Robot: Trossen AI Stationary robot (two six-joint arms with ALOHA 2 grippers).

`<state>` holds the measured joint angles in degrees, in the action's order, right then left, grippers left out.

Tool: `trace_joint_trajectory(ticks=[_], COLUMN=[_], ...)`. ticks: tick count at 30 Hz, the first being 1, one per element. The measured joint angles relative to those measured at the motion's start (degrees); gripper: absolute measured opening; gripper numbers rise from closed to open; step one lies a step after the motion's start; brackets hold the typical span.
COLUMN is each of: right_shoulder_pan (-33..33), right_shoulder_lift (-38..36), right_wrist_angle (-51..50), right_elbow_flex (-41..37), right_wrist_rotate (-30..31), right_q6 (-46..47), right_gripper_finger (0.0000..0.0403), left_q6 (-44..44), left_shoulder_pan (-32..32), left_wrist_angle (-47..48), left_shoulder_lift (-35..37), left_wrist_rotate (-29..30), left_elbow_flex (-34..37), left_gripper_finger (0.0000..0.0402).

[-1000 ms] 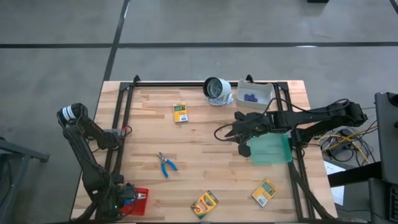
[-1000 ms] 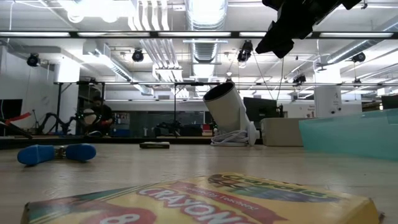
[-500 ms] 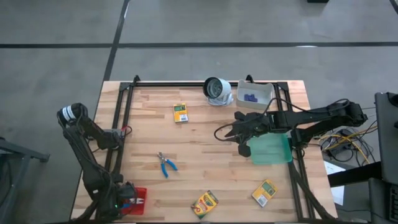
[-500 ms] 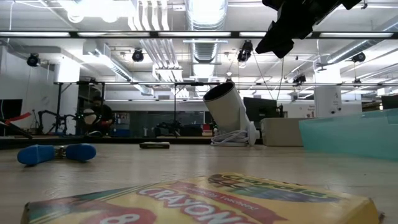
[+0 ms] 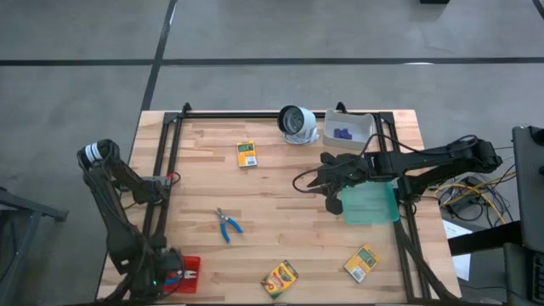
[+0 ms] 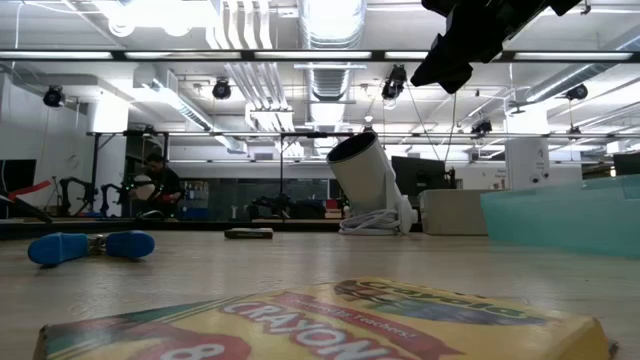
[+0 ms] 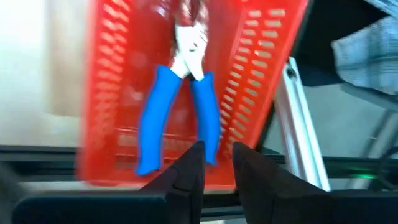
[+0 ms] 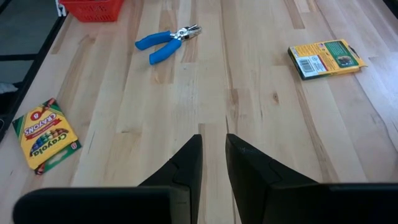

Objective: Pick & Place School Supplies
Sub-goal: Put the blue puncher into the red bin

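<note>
From above, the left gripper (image 5: 172,274) sits over the red tray (image 5: 192,274) at the table's 7 o'clock corner, and its fingers are lost against the arm. The right gripper (image 5: 308,180) hovers just past centre towards 3 o'clock, beside the green bin (image 5: 371,206). One crayon box (image 5: 246,154) lies at 11 o'clock, a second crayon box (image 5: 280,278) at 6, a third crayon box (image 5: 361,263) at 5. The blue-handled tool (image 5: 227,224) lies towards 8 o'clock. Tiny purple pieces (image 5: 342,133) lie in the white bin (image 5: 361,124) at 1 o'clock, too small to count.

At table height, the second crayon box fills the foreground, cut off below. The right arm's dark end is cropped by the top edge.

The left wrist shows its fingers (image 7: 189,168) slightly parted, holding nothing; another blue-handled tool (image 7: 180,112) lies blurred in the red tray.

The right wrist shows its fingers (image 8: 186,165) narrowly apart, empty, above bare wood.
</note>
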<state>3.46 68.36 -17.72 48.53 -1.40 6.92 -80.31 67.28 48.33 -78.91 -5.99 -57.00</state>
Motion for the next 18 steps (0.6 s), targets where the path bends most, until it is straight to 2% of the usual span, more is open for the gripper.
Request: trace_joint_trajectory(ticks=[3, 5, 9, 12, 15, 18], right_shoulder_pan=[0.0, 0.0, 0.0, 0.0, 0.0, 0.0], right_shoulder_lift=[0.0, 0.0, 0.0, 0.0, 0.0, 0.0], right_wrist_angle=[0.0, 0.0, 0.0, 0.0, 0.0, 0.0], right_elbow_flex=[0.0, 0.0, 0.0, 0.0, 0.0, 0.0], right_wrist_rotate=[0.0, 0.0, 0.0, 0.0, 0.0, 0.0], right_q6=[0.0, 0.0, 0.0, 0.0, 0.0, 0.0], right_gripper_finger=[0.0068, 0.0068, 0.0068, 0.0068, 0.0068, 0.0068], left_q6=[3.3, 5.3, 5.7, 4.2, -2.4, -16.9], left_shoulder_pan=[-0.9, -1.6, -3.9, -7.0, -11.0, -15.1], left_wrist_angle=[8.6, 14.7, 25.0, 27.1, 25.8, 25.3], left_shoulder_lift=[0.1, 0.1, 0.1, 0.1, 0.1, 0.1], left_wrist_rotate=[4.4, 9.4, 25.3, 35.8, 40.9, 43.8], left_elbow_flex=[-3.9, -6.6, -10.3, -10.6, -10.3, -10.2], left_gripper_finger=[0.0085, 0.0085, 0.0085, 0.0085, 0.0085, 0.0085])
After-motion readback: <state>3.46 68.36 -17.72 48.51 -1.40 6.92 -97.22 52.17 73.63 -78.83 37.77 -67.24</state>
